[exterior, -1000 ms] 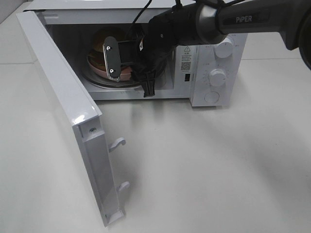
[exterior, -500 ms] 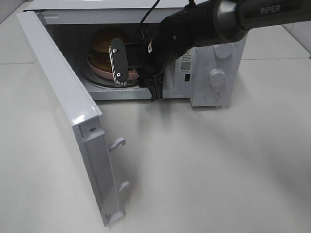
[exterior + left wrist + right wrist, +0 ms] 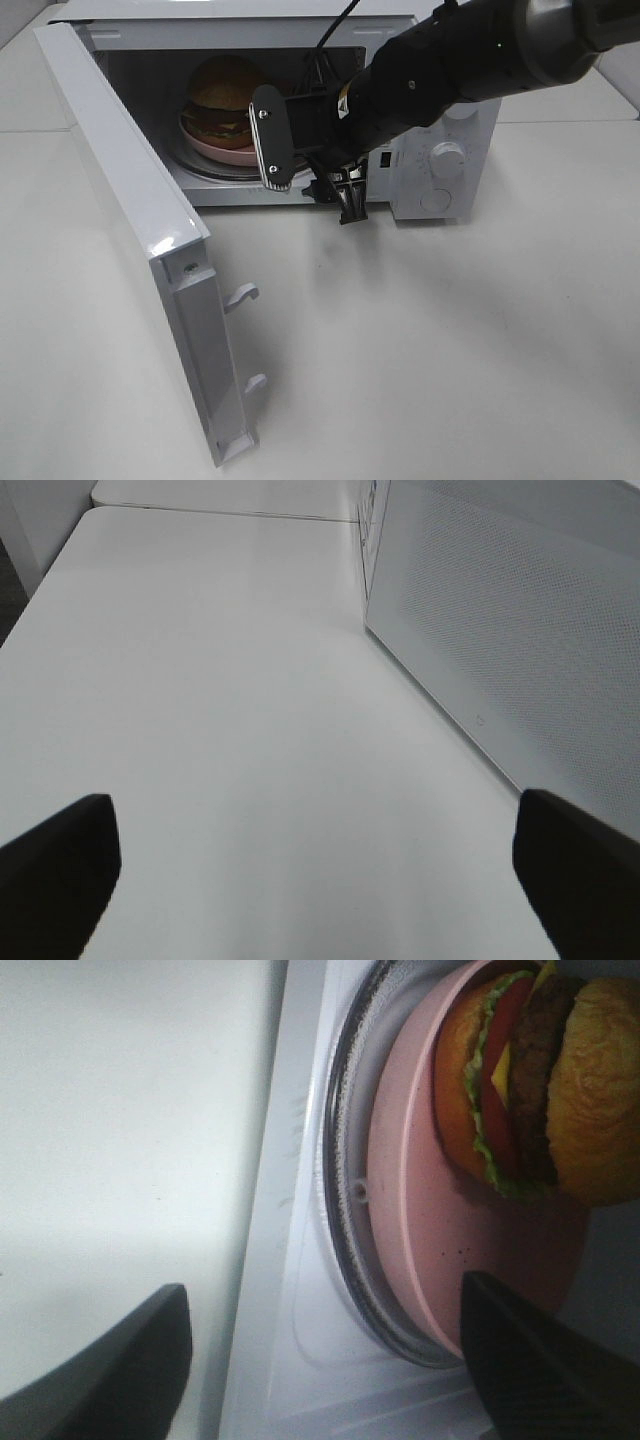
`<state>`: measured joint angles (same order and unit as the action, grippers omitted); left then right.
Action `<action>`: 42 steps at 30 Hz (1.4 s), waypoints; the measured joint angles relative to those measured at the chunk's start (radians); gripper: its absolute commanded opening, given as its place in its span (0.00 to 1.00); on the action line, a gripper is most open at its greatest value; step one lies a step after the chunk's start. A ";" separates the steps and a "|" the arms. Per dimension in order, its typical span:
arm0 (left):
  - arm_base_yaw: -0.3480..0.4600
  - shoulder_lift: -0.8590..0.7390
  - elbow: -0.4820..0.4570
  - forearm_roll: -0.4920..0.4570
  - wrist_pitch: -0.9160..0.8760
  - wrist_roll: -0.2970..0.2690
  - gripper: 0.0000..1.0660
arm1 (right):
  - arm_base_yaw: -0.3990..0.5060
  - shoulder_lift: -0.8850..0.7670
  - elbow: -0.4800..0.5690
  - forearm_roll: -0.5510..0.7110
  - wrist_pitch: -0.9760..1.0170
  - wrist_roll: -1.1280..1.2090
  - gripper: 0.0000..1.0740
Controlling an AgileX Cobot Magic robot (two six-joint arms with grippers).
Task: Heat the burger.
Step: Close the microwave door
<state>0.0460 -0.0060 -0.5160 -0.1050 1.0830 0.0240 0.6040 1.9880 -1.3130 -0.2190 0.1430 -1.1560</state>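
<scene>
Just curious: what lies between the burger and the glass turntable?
A pink plate, under the burger and on the turntable; the right wrist view shows it.

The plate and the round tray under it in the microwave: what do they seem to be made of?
Plate: probably plastic or melamine, matte pink with a few small dark specks; ceramic is possible. Tray: apparently clear glass, since its rim looks see-through and glossy.
</scene>
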 measured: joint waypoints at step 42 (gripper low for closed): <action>0.000 0.000 0.000 0.000 0.000 0.000 0.94 | -0.006 -0.576 0.362 0.003 0.483 1.100 0.73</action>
<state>0.0460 -0.0060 -0.5160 -0.1050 1.0830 0.0240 0.5980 1.4120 -0.9510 -0.2160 0.6260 -0.0560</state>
